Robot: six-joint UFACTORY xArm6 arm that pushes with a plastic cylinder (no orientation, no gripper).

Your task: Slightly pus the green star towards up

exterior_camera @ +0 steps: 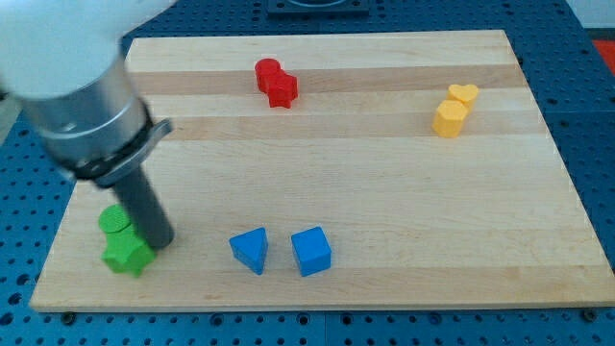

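Wooden board (384,173) — green star (127,254) near bottom-left edge, my tip (161,240) touching its right; no jaws.

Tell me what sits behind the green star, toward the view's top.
A round green block touches the green star there. My tip stands at the star's right, and the rod covers part of both blocks.

Blocks in pairs around the wooden board (384,183)

My tip (159,240) sits at the view's lower left, seemingly touching the green star (126,254), with the green cylinder (114,221) just above. Blue triangle (251,249) left of blue cube (311,251); red pair (276,82) top, yellow pair (454,109) upper right.
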